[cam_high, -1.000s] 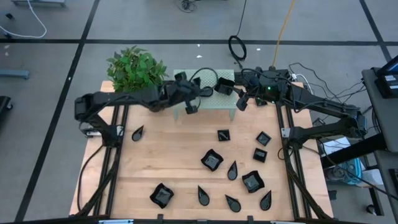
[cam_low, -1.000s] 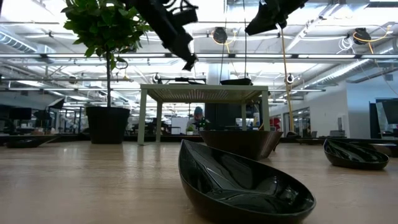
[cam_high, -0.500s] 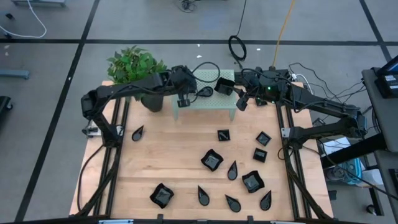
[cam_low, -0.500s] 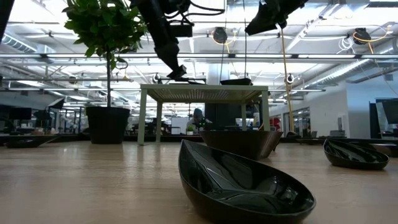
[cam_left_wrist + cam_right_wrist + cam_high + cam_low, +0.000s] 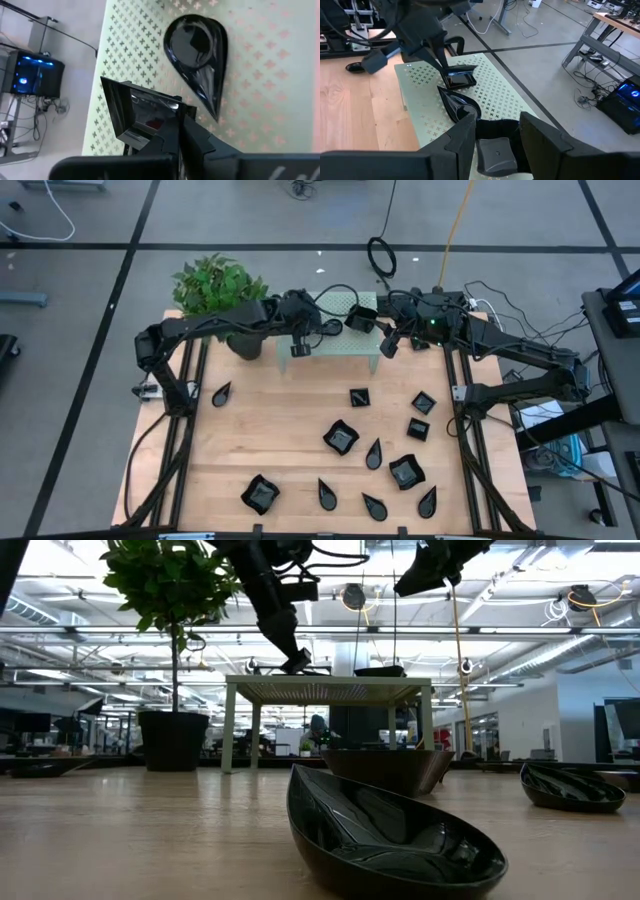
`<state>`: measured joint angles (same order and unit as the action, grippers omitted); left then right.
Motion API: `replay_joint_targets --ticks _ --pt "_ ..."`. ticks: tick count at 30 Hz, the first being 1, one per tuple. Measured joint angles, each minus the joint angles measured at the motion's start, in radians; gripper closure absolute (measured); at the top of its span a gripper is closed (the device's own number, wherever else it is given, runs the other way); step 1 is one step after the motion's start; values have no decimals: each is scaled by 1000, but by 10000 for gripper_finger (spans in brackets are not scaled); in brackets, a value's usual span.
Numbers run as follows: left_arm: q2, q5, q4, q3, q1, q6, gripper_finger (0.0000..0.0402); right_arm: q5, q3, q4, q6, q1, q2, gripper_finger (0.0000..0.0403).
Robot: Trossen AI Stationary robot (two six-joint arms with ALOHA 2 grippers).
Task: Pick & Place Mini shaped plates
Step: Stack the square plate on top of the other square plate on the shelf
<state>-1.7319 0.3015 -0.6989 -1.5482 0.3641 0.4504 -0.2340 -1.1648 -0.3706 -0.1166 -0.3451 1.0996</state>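
While most of the plates lie unsorted, only a few are seen on the raised stand. Nearest on the tabletop, a wavy dish and several teardrops, one among them, are left loose, with more squares and teardrops scattered toward the right side. Farther back, on the pale perforated stand, a teardrop plate is already set down. A square plate is held clenched in the left gripper at the stand's surface, apparently about to be placed. The right gripper is spread apart above another plate on the stand. Much sorting is judged to remain.
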Motion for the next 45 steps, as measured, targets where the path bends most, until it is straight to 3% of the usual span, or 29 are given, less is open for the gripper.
replay_joint_targets --ticks 33,45 --pt "-32 41 -48 0 8 -129 381 0 0 0 0 0 0 261" --pt "-32 91 -31 0 8 -128 335 0 0 0 0 0 0 261"
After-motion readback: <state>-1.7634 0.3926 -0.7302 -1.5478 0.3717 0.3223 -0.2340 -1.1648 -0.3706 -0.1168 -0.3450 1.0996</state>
